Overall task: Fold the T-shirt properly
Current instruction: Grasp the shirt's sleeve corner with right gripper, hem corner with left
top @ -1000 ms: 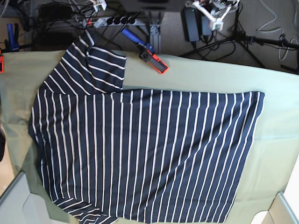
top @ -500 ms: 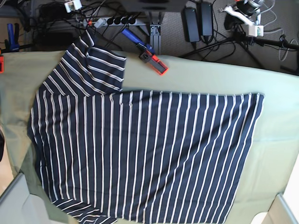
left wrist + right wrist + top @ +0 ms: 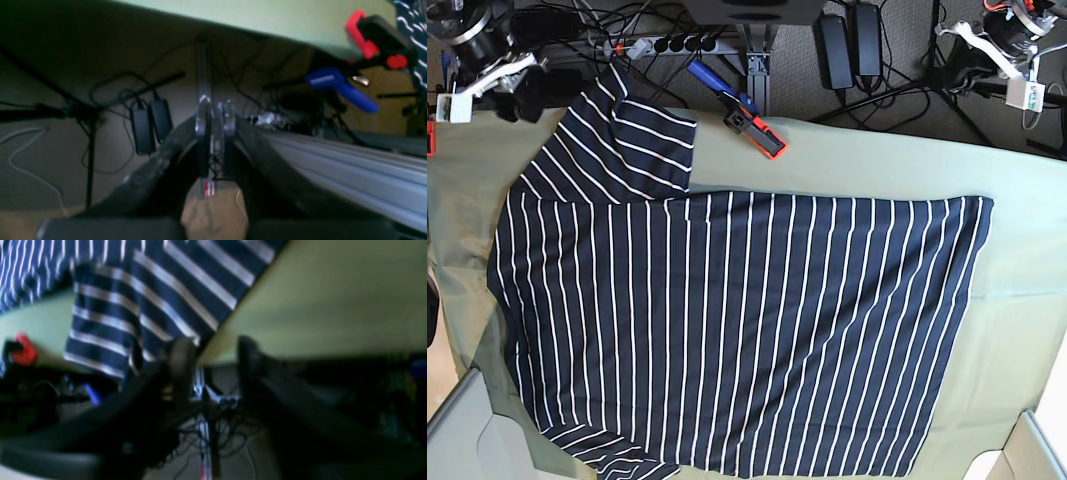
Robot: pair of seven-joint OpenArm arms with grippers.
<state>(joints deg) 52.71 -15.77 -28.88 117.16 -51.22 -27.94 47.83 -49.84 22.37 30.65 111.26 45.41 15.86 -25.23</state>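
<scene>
The T-shirt (image 3: 737,320), dark navy with thin white stripes, lies spread flat on the olive-green cloth (image 3: 877,165) over the table. One sleeve (image 3: 622,140) points to the back left and reaches the table's far edge. My right gripper (image 3: 211,356) is open and empty, just beyond that edge, its left finger (image 3: 180,360) close to the sleeve (image 3: 150,306). In the base view this arm (image 3: 487,70) is at the back left corner. My left gripper (image 3: 215,113) is shut and empty, off the table over the floor. Its arm (image 3: 1007,45) is at the back right.
A red-and-black clamp with a blue handle (image 3: 747,115) grips the table's far edge, and it also shows in the left wrist view (image 3: 367,43). Cables, power bricks (image 3: 847,45) and a power strip lie on the floor behind. Grey bins (image 3: 457,425) stand at the front corners.
The right arm has come into view at the back left, next to the sleeve. The left arm has moved to the right along the back. The shirt lies as before.
</scene>
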